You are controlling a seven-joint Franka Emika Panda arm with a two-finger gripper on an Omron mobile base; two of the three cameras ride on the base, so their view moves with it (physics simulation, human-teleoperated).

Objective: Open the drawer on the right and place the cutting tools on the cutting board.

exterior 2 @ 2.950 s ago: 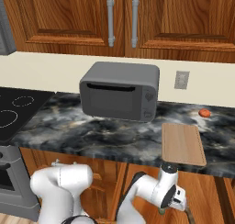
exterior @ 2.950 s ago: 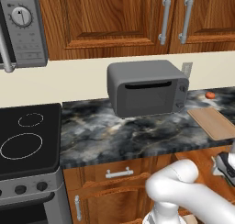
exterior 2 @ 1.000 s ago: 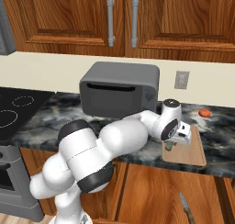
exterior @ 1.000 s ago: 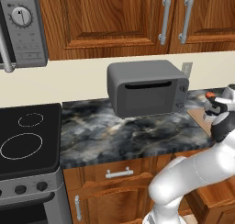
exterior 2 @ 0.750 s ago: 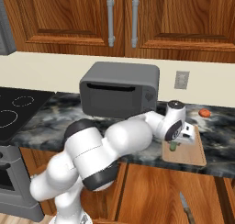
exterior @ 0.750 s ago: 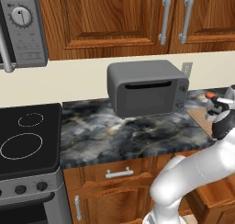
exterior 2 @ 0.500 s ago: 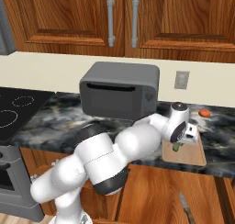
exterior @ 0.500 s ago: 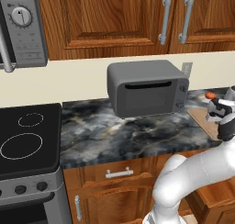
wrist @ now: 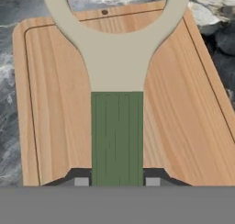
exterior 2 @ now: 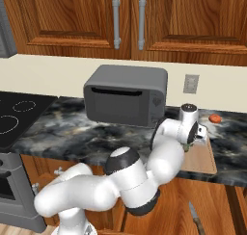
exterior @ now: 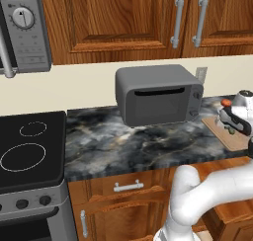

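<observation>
gripping the green handle of a cutting tool [wrist: 117, 131], the gripper [wrist: 117, 182] sat at mid-bottom of the hand view — jaws narrowly closed on it — above the cutting board [wrist: 183, 122].

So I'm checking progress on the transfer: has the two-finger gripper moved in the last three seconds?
Yes. The two-finger gripper was low beside the cabinet fronts; now it is up over the light tan wooden cutting board, right of the grey toaster oven, holding the green-handled tool.

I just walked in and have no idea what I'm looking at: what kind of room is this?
It looks like a home kitchen, computer-rendered. A stove sits beside a dark marble counter with a grey toaster oven on it, and wooden cabinets hang above.
</observation>
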